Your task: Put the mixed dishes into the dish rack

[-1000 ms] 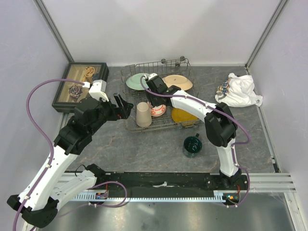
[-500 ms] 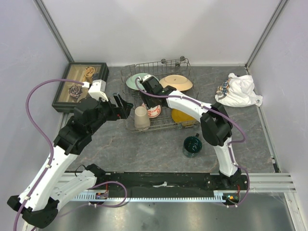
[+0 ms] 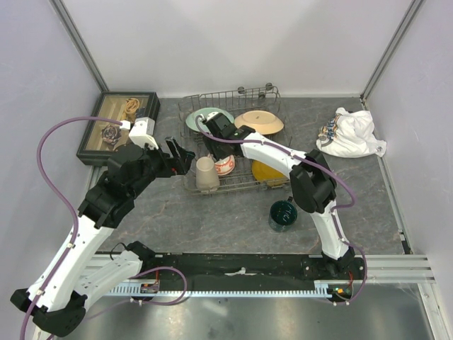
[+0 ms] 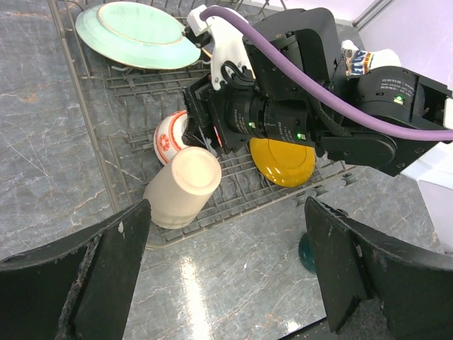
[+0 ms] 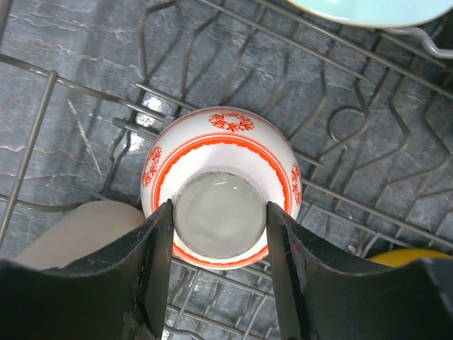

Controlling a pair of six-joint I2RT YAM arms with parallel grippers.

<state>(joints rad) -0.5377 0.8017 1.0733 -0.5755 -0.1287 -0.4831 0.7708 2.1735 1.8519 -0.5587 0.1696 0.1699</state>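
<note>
Grey wire dish rack (image 3: pixel 241 188) has the red-orange bowl (image 5: pixel 219 145) upside down inside, just right of the beige cup (image 3: pixel 206 174). The right gripper (image 5: pixel 219 212) pinches its foot, and both have shifted slightly left since a second ago. The left gripper (image 4: pixel 226 212) hangs spread wide.

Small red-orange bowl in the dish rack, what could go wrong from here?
1. The right gripper pinches the small red-orange bowl, upside down, only by its narrow glossy foot, so it could slip or twist out.
2. The beige cup lies tilted close beside the bowl, and shifting the bowl might knock it.
3. The bowl sits among the thin prongs of the dish rack, so on release it may tip rather than settle.
</note>
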